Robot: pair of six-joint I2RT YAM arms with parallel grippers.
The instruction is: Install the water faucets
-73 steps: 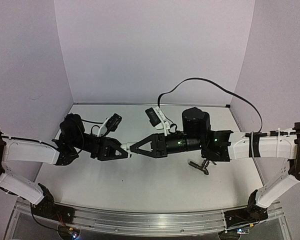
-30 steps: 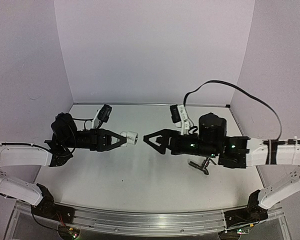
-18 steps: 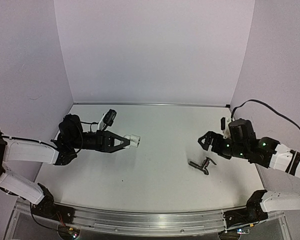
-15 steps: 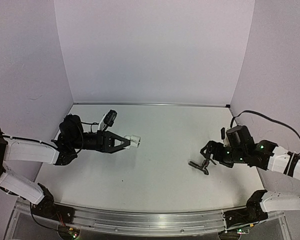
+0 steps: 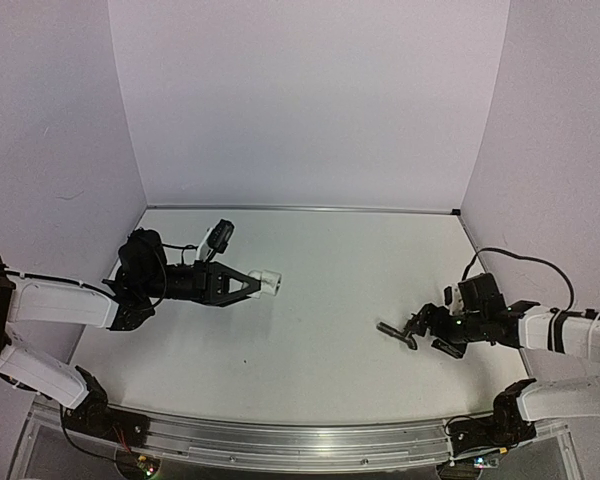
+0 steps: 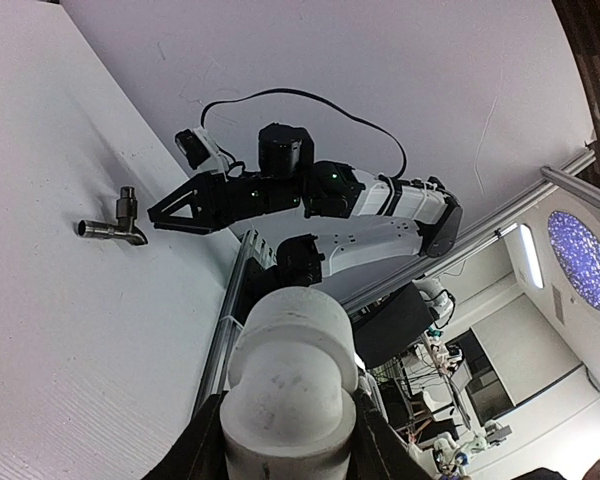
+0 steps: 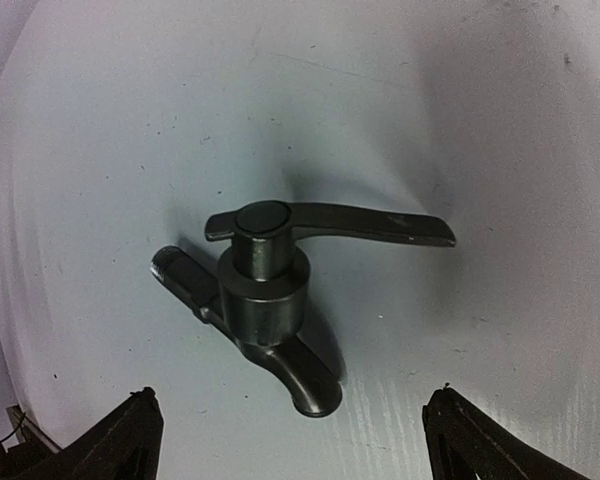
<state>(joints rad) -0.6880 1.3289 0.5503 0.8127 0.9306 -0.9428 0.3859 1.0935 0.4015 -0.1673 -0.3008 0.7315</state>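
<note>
Now my right claw (image 5: pixel 420 325) hangs spread wide over the faucet (image 7: pixel 265 290) lying on the table (image 5: pixel 310 345), near right; my left claw (image 5: pixel 252 284) is clamped on the white fitting (image 5: pixel 267 280), well apart at left.

Counted one water faucet (image 7: pixel 265 290), dark grey metal, with one lever handle (image 7: pixel 370 224), one spout (image 7: pixel 305 385) and one threaded stem (image 7: pixel 180 275). One white pipe fitting (image 5: pixel 266 277). Two arms were there: one left arm (image 5: pixel 60 302), one right arm (image 5: pixel 570 330). Two grippers, one per arm: left gripper (image 5: pixel 242 284), right gripper (image 5: pixel 416 328), two fingers each, four in all. One table (image 5: pixel 310 350). One black cable (image 5: pixel 520 262) looped off the right arm. One metal rail (image 5: pixel 300 440) was at the near edge. Three walls (image 5: pixel 300 100) stood around the table.
</note>
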